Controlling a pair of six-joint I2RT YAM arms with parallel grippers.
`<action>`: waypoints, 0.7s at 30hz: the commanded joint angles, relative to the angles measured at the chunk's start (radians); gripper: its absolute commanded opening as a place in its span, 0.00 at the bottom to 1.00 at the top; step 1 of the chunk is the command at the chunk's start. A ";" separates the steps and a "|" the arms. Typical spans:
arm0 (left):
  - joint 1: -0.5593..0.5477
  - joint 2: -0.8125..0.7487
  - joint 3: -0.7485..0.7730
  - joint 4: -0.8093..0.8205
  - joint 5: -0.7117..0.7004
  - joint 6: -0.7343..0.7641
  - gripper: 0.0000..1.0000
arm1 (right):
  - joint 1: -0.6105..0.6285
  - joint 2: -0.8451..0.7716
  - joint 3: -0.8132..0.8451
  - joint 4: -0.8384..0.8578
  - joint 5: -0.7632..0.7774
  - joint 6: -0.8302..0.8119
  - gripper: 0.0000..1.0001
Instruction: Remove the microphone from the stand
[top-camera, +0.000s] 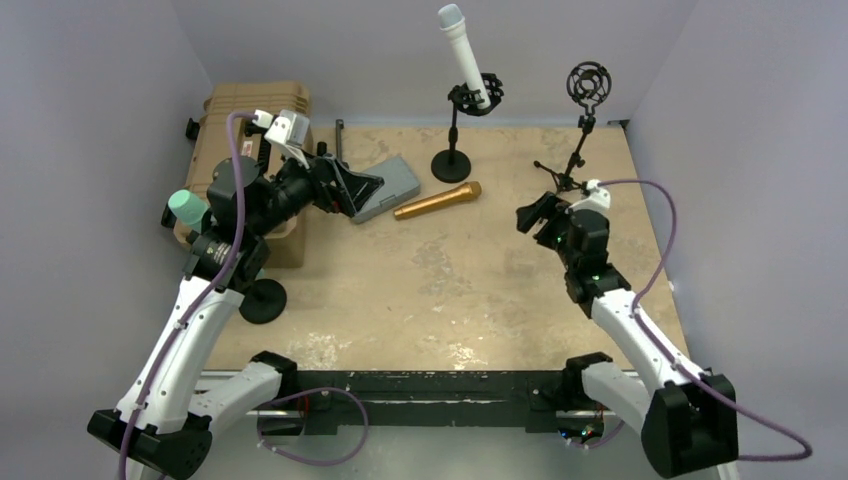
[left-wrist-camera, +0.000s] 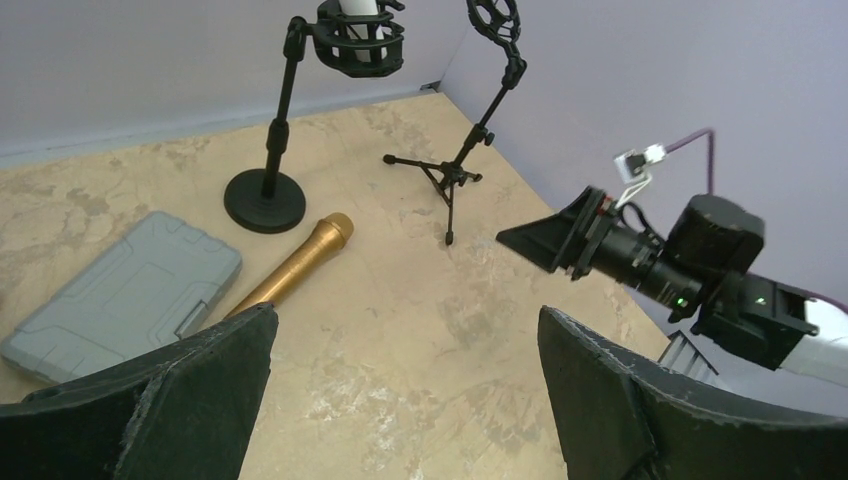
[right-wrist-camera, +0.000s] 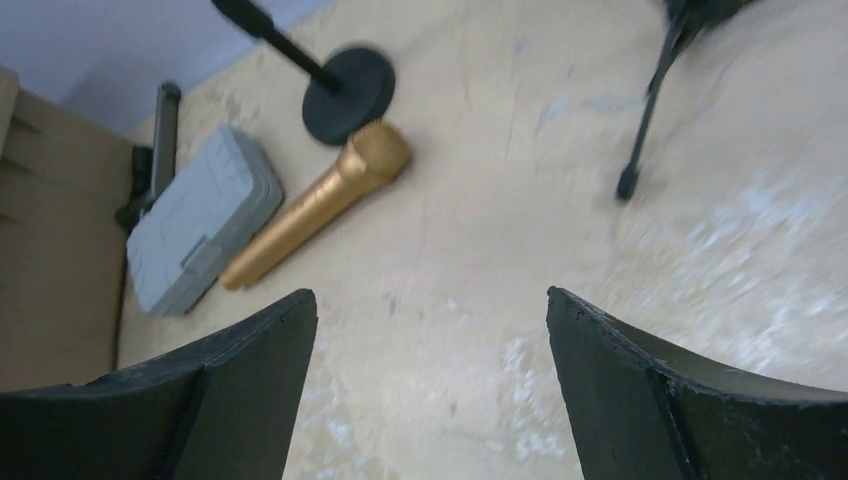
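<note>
Microphone and stand apart: we found the gold microphone (top-camera: 437, 201) lying flat on the table (top-camera: 450, 290), its head just beside the round base of the far stand (top-camera: 451, 165) and its tail toward the grey case (top-camera: 385, 188) on the left. At the far right the tripod stand (top-camera: 577, 150) stood with its ring mount (top-camera: 588, 84) empty. We judged this to be the stand the gold one belonged to, which would leave the removal done. The white microphone (top-camera: 463, 50) sat tilted in the clip of the far stand, untouched by either arm, and a teal-headed microphone (top-camera: 187, 208) stood at the near left behind the left arm. The right gripper (right-wrist-camera: 430, 295) hung over the table right of centre, aimed at the gold microphone, its fingers spread wide with only bare tabletop between them. The left gripper (left-wrist-camera: 405, 315) hovered above the grey case, equally spread and carrying nothing. It looked to us parked clear of the work, beside the tan hard case (top-camera: 250, 105) at the far left.
</note>
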 joint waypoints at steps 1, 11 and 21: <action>-0.004 -0.007 -0.002 0.037 0.021 -0.003 1.00 | -0.106 -0.053 0.151 -0.125 0.134 -0.266 0.84; -0.009 0.000 -0.003 0.036 0.020 -0.002 1.00 | -0.365 0.164 0.438 -0.076 -0.129 -0.220 0.82; -0.010 0.000 -0.002 0.042 0.038 -0.013 1.00 | -0.590 0.459 0.420 0.246 -0.681 -0.015 0.77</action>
